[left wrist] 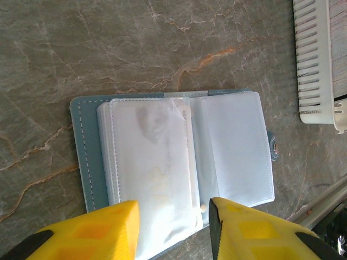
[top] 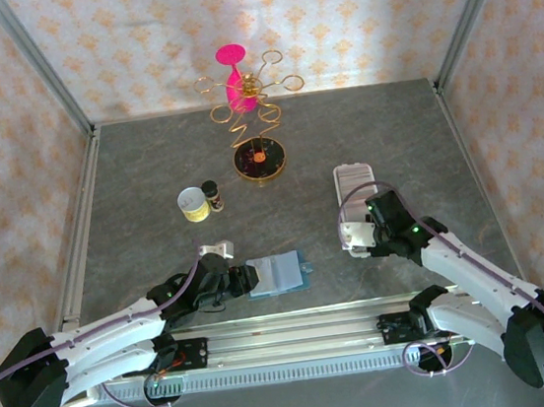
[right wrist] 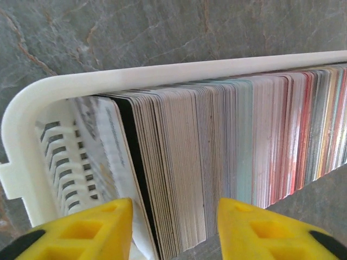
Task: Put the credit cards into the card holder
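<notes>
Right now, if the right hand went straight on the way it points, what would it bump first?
Probably the packed row of credit cards standing in the white basket, straight ahead of the right hand. How near they are is hard to tell.

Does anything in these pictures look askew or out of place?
One thing, perhaps. In the white basket, the end card seems to lean away from the other cards, which stand upright and tightly packed. Its printed face tips toward the empty slots. Nothing looks spilled or damaged.
</notes>
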Robot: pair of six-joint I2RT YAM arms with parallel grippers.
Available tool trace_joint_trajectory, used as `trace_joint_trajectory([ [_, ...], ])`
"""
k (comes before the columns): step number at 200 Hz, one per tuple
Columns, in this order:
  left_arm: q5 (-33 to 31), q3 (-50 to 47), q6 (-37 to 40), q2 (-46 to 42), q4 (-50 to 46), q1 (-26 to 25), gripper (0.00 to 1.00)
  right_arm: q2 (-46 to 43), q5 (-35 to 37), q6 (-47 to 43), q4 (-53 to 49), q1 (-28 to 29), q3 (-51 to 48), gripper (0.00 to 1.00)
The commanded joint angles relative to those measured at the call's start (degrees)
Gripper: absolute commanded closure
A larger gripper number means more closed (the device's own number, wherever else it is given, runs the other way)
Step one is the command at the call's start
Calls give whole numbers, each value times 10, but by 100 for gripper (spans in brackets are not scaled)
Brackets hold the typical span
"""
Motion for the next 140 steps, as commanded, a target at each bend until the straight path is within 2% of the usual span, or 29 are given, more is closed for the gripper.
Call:
trace_joint_trajectory([
  [1, 5, -9, -6, -1, 17, 3, 60, -1, 4, 5, 24, 2, -11, 49],
  [21, 5, -10, -6, 0, 20, 3, 60, 7, 3, 3, 35, 1, -13, 47],
  [32, 5, -10, -6, 0, 21, 3, 61, 12, 4, 3, 40, 2, -14, 40],
  [61, 6, -11, -6, 0, 22, 3, 61, 31, -5, 8, 52, 7, -9, 34],
  [114, 5, -12, -5, -1, 22, 3, 62, 72, -9, 13, 66, 15, 2, 35],
  [140, 5, -13, -4, -2, 20, 3, 62, 76, -7, 16, 60, 18, 11, 43],
])
